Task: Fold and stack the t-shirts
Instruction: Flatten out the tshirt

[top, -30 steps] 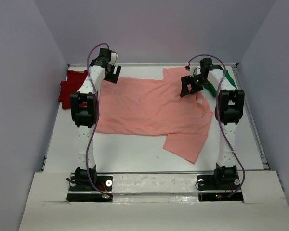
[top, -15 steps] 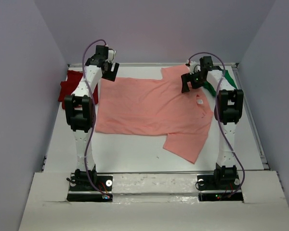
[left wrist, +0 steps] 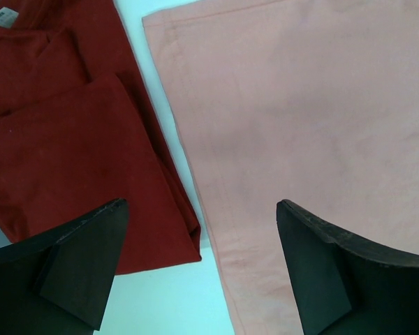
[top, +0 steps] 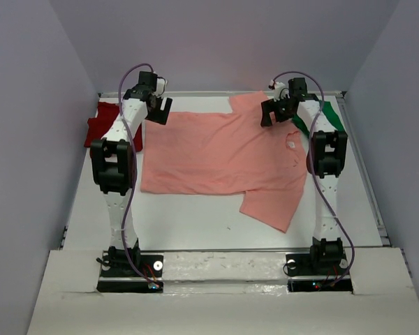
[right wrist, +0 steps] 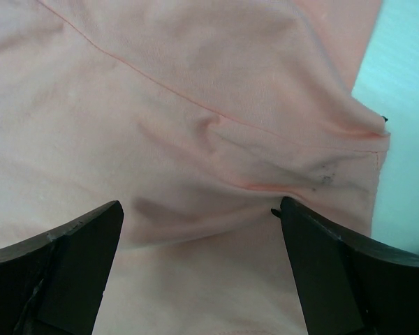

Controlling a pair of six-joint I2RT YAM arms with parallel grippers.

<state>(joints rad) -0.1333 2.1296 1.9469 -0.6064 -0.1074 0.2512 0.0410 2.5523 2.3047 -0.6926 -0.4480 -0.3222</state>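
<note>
across the table (top: 195, 223), salmon-pink shirt (top: 216, 153) long axis left-right, collar right, left pincer (top: 158, 111) wide, right pincer (top: 268, 114) wide

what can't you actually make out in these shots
- green t-shirt: top view, mostly hidden behind the right arm; its shape cannot be told.
- dark red t-shirt: top view, partly behind the left arm; left wrist view cuts it off at the edge.
- label on the dark red t-shirt: left wrist view, too small to read.
</note>
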